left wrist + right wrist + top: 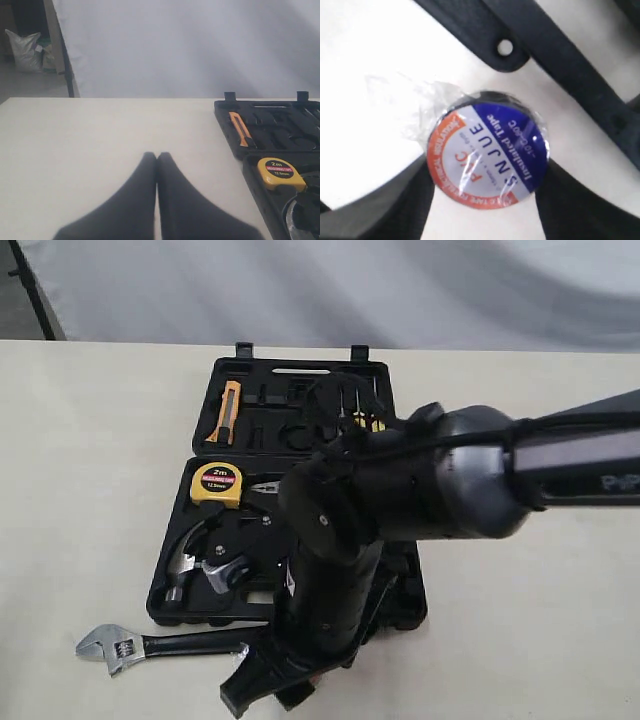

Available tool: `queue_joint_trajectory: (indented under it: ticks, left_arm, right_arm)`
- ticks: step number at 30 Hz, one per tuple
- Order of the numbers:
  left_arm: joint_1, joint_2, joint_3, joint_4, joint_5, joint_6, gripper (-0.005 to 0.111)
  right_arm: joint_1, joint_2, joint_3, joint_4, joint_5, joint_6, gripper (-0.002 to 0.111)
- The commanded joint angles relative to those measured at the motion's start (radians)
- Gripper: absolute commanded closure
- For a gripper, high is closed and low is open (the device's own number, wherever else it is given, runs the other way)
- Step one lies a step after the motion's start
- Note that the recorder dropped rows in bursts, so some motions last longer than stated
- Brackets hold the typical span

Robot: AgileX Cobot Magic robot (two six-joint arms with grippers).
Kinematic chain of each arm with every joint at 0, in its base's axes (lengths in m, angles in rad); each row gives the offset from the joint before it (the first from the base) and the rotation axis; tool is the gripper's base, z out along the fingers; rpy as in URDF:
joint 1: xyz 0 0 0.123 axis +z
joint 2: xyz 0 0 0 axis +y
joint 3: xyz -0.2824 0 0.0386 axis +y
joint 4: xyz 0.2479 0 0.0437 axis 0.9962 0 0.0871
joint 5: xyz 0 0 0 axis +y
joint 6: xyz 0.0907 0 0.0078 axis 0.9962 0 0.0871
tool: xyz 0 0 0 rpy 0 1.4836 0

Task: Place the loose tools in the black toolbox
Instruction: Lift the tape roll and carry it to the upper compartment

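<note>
The black tape roll (pixel 487 150), with its blue-red label and loose clear wrap, is held in my right gripper, just off the table. My right gripper (pixel 486 176) has one finger (pixel 405 210) against each side of it, next to the wrench's black handle end (pixel 506 47). In the exterior view the right gripper (pixel 262 692) points down at the table's front edge and hides the roll. The adjustable wrench (pixel 150 645) lies on the table in front of the black toolbox (pixel 300 368). The claw hammer (pixel 212 573) rests in the toolbox's near half. My left gripper (pixel 157 156) is shut and empty over bare table.
A yellow tape measure (pixel 218 482) and small pliers (pixel 265 490) sit in the toolbox's near half, and an orange knife (pixel 229 412) in its far half. My right arm (pixel 440 485) stretches across the box from the right. The left wrist view shows the toolbox (pixel 225 120) off to one side.
</note>
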Motion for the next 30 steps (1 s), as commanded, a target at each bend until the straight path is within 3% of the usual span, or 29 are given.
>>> queue_joint_trajectory:
  ticks: [1,6,16,22,30]
  left_arm:
    - [0.003,-0.008,0.009,-0.014,-0.017,-0.010,0.105]
    - [0.003,-0.008,0.009,-0.014,-0.017,-0.010,0.105]
    - [0.003,-0.008,0.009,-0.014,-0.017,-0.010,0.105]
    - [0.003,-0.008,0.009,-0.014,-0.017,-0.010,0.105]
    - [0.003,-0.008,0.009,-0.014,-0.017,-0.010,0.105]
  right_arm:
    - [0.003,-0.099,0.001,-0.048,0.004,-0.025,0.109]
    - [-0.028,-0.170,0.001,-0.211,-0.118,-0.019,0.109]
    - [-0.335,-0.030,-0.223,-0.202,-0.206,-0.031,0.109]
    - [-0.370,0.166,-0.458,-0.202,-0.172,-0.049,0.109]
    - [-0.370,0.448,-0.843,-0.209,0.050,-0.063,0.109]
